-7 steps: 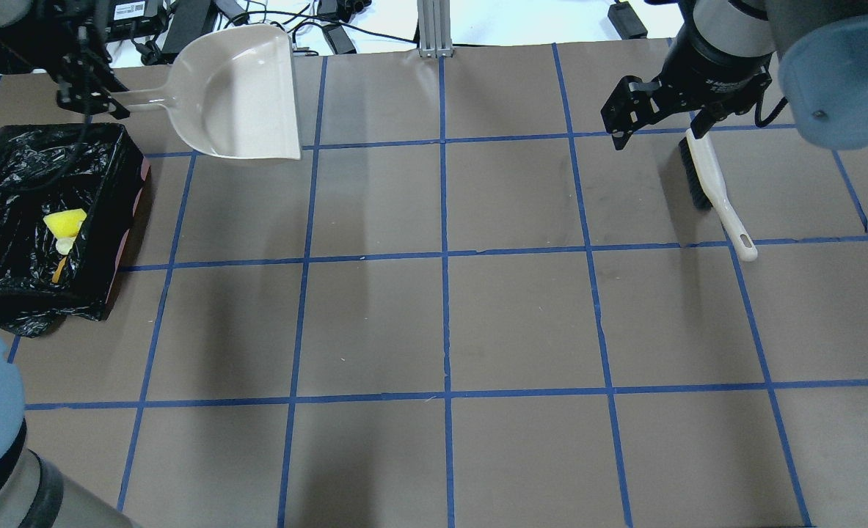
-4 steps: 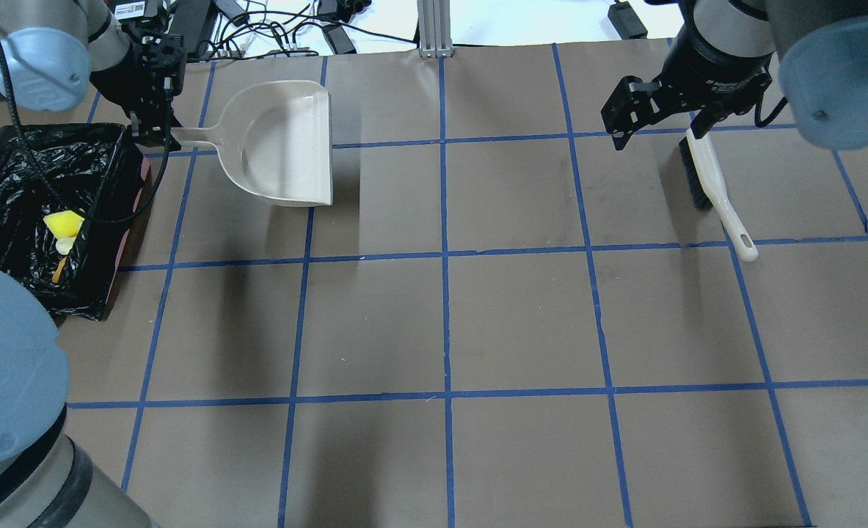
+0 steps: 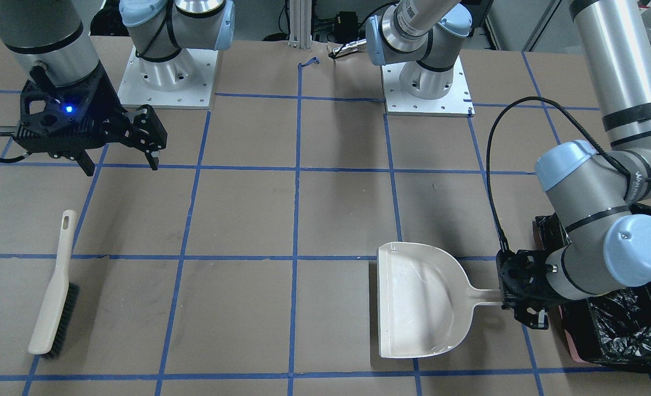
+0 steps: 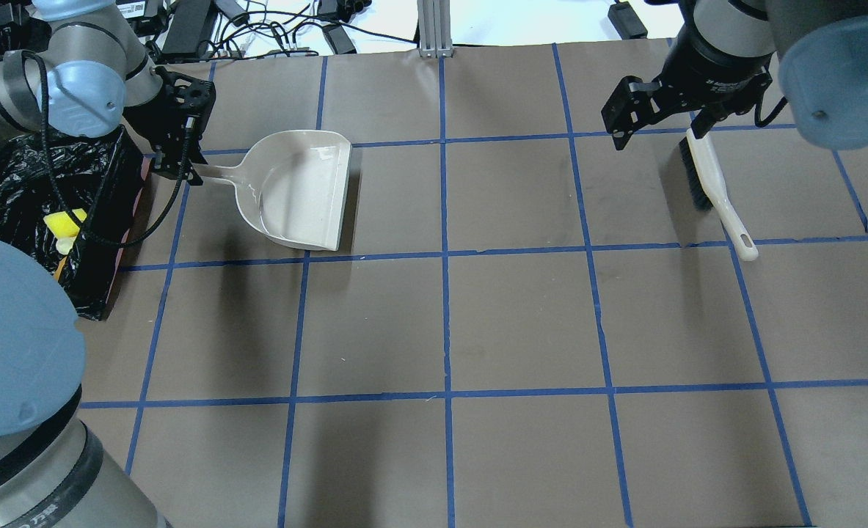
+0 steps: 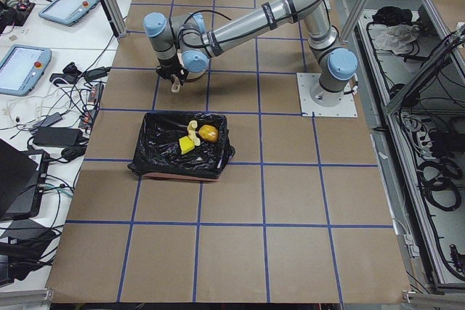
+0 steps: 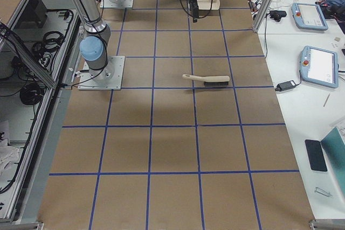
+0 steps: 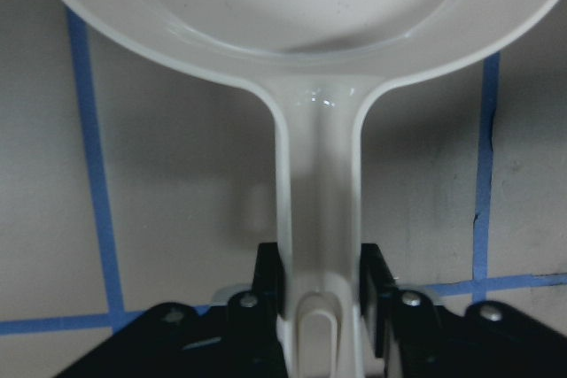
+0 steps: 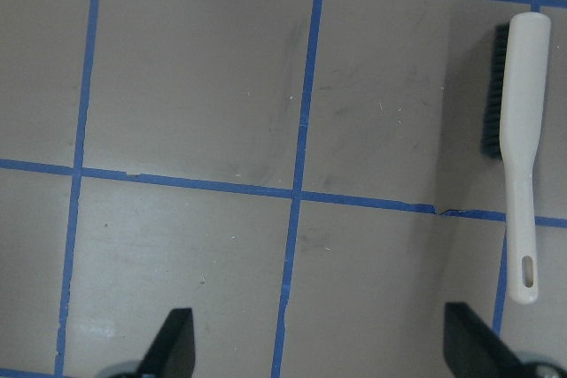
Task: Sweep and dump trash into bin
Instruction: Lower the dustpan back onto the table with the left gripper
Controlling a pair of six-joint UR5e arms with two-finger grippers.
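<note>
- Starting with the front view: left gripper (image 3: 515, 300) pinches the dustpan (image 3: 421, 300) by its handle. The pan is empty, on the right just beside the bin (image 3: 622, 330). Can't tell if it rests on the table (image 3: 303, 220) or hangs just above it.
- Same view: right gripper (image 3: 120, 162) has its jaws spread and holds nothing. The brush (image 3: 53, 297) lies flat at the left, apart from it.
- Overhead: yellow sponge (image 4: 63, 221) shows inside the bin at the left edge, pan mouth facing right, away from the bin.
- Left side view: sponge, potato (image 5: 208, 133) and pale curved piece (image 5: 193, 128) all lie together in the bin.
- Right side view: brush lies alone mid-table, well apart from the far arm with the pan.
- Left wrist: fingers (image 7: 267, 281) clamp the handle from both sides, pan bowl bare.
- Right wrist: jaws wide apart, brush on the table off to the right, not touched.
- Read: sweep and dump look done, all three pieces are binned. Probably only parking the pan and releasing it is left.
</note>
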